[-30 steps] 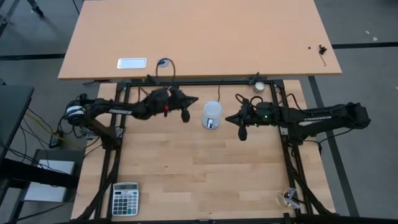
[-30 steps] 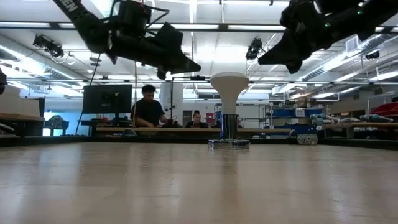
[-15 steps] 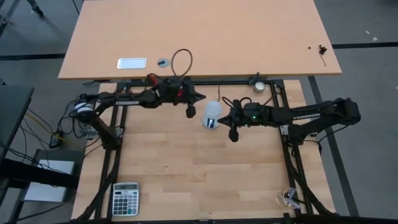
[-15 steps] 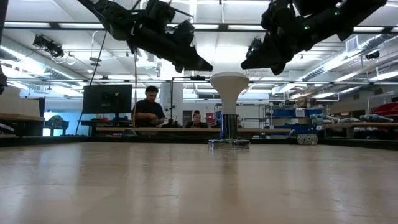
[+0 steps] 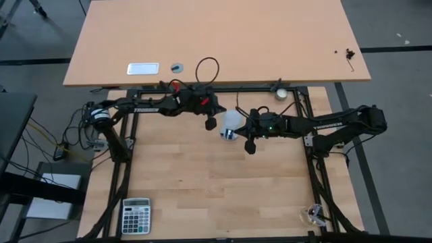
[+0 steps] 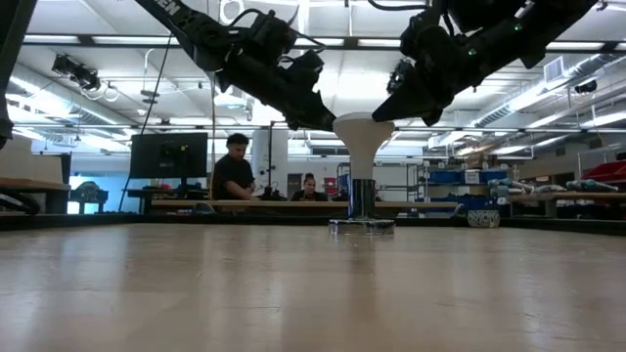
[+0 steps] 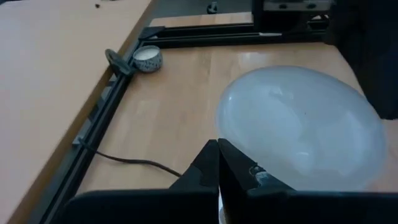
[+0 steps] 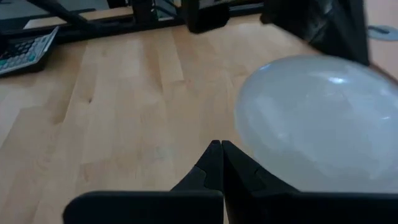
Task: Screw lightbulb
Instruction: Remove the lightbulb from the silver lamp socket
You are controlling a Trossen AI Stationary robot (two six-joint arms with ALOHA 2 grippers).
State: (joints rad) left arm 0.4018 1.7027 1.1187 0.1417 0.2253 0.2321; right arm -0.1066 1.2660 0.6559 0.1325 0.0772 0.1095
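Calculator (image 5: 136, 215) (high view only)

Both arms stretched inward, left pincer (image 5: 210, 122) and right pincer (image 5: 249, 144) (fingers pressed together) near mid-table.

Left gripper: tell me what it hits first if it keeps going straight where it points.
Most likely the lightbulb: its dome sits just ahead of the shut left gripper, slightly to one side, so possibly a glancing touch.
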